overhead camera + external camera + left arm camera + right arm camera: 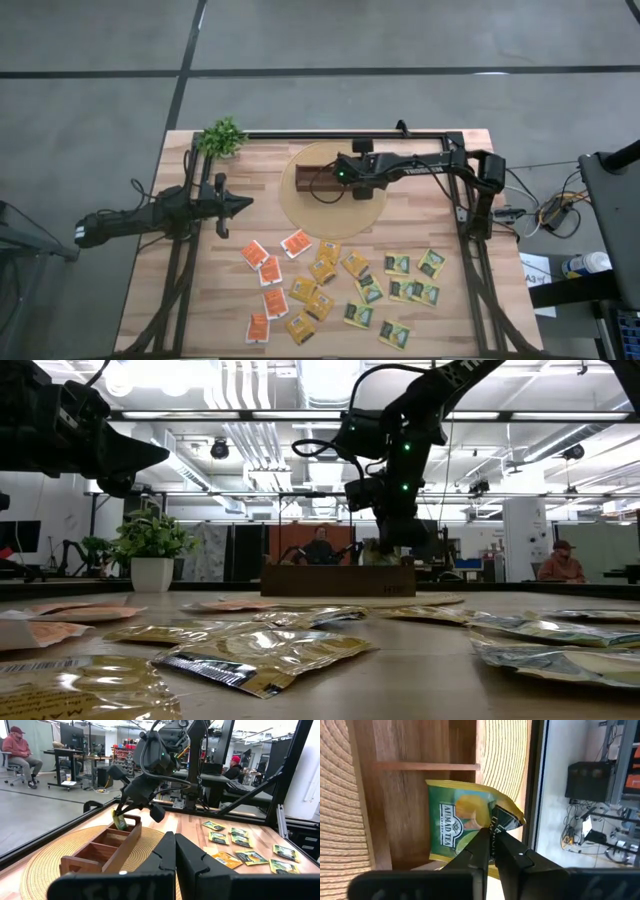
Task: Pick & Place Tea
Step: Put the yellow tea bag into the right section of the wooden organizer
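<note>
Left gripper (243, 204) pressed together, empty, near the potted plant (222, 137). Loose tea sachets (340, 290) scattered over the front of the worktop (420, 215). Right gripper (490, 851) pinching a green tea sachet (460, 820) over an end compartment of the wooden box (102, 851) on a round woven mat (292, 200).

The floor (400, 40) is grey concrete with dark seams. Behind the table, a large workshop has bright ceiling lights (330, 375), desks with monitors (72, 735), and 2 seated people in red caps (20, 747).
</note>
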Robot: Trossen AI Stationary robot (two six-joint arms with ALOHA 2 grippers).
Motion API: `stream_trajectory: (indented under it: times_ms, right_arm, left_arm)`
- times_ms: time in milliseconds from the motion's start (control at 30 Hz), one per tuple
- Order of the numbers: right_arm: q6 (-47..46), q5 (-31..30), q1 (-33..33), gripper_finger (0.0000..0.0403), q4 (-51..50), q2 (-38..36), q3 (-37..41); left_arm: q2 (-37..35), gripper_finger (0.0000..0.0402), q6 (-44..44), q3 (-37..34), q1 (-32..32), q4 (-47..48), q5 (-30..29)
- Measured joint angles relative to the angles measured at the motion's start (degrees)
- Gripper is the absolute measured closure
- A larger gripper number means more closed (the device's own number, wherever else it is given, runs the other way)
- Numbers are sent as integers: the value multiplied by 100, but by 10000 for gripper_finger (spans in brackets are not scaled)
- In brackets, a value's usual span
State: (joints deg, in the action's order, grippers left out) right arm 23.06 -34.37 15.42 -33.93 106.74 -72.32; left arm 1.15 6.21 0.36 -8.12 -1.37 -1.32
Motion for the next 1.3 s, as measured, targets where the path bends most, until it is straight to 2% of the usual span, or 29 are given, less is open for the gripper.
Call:
stream_trajectory:
  times_ms: [300, 500, 600, 733, 833, 1133, 1300]
  right_arm:
    - [-102, -23, 0, 298, -2, 0, 18]
    - [-25, -186, -9, 273, -18, 0, -8]
    - [66, -234, -20, 267, -15, -12, -112]
    - [376, -694, -59, 266, -31, -28, -326]
    - [433, -802, -76, 268, -296, -96, -573]
    - [-480, -721, -366, 268, -1253, -625, -810]
    - [-1136, -327, -630, 268, -1760, -989, -696]
  left_arm:
    - [0, 401, 1, 0, 0, 0, 0]
    - [0, 401, -1, 0, 2, 2, 1]
    - [0, 401, -1, 0, 0, 2, 0]
    - [0, 401, 0, 0, 0, 2, 1]
    - [0, 401, 0, 0, 2, 2, 1]
    - [4, 401, -1, 0, 1, 0, 1]
    - [15, 401, 0, 0, 1, -4, 0]
